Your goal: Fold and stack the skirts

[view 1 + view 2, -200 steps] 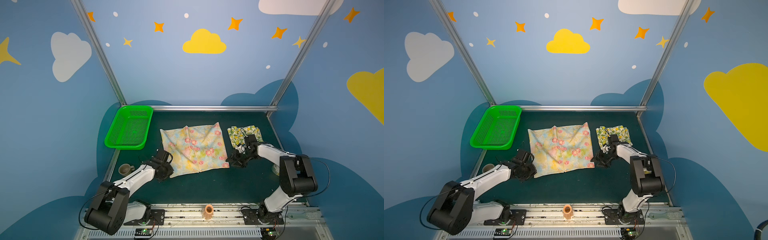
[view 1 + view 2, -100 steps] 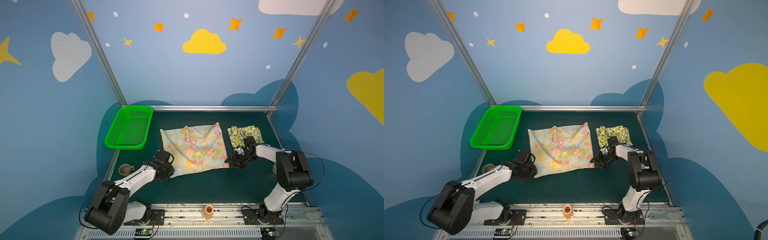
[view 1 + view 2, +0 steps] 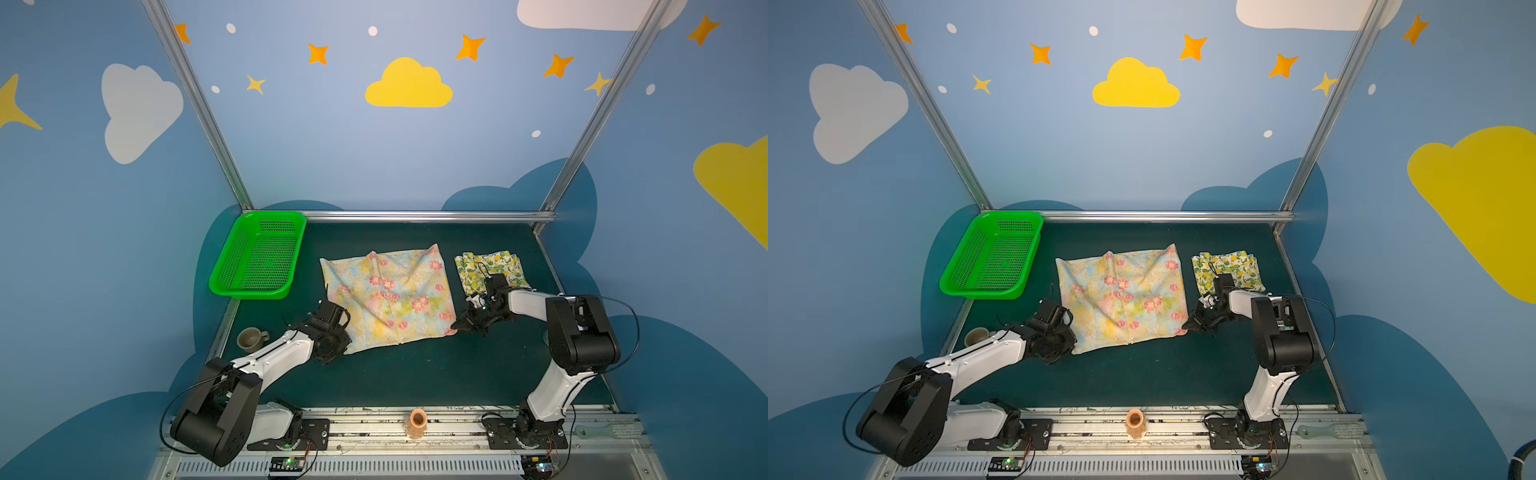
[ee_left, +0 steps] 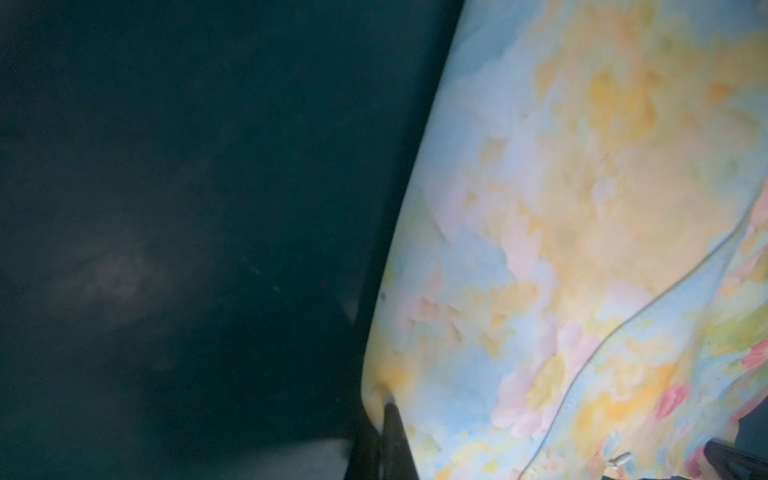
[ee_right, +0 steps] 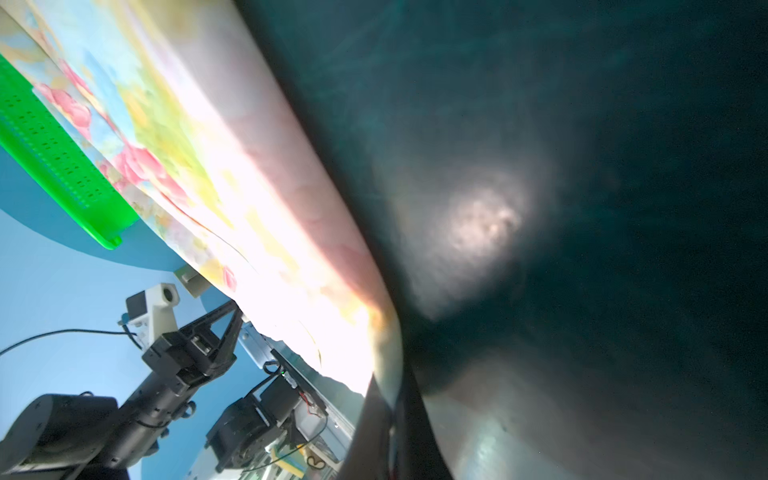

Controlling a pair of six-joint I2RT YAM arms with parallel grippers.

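- While it lies spread flat in the middle of the dark green table mat [image 3: 415, 374], the pale yellow cloth skirt [image 3: 390, 297] [image 3: 1125, 299], printed with pink flowers and blue-green blotches, is gripped at both near corners.
- The black two-fingered left gripper [image 3: 347, 350] [image 3: 1073, 351] is closed tight on the skirt's near left corner. In the left wrist view its fingertips [image 4: 392, 424] pinch the cloth edge.
- The matching right gripper [image 3: 456, 328] [image 3: 1185, 328] is clamped on the near right corner. In the right wrist view the cloth runs down between its fingers [image 5: 370, 415].
- The cream cloth skirt [image 3: 505, 261] [image 3: 1241, 262], printed with yellow lemons and green leaves, lies folded into a small rectangle just right of the flowered one, toward the far side. The right arm reaches over its near edge.
- A bright green perforated plastic basket [image 3: 249, 293] sits at the far left of the mat, apart from both skirts.
- A small brownish cup [image 3: 249, 338] with a handle stands just inside the mat's left edge, beside the left arm.
- A small orange-tan vase [image 3: 417, 422] stands on the metal rail at the near edge, between the two arm bases.
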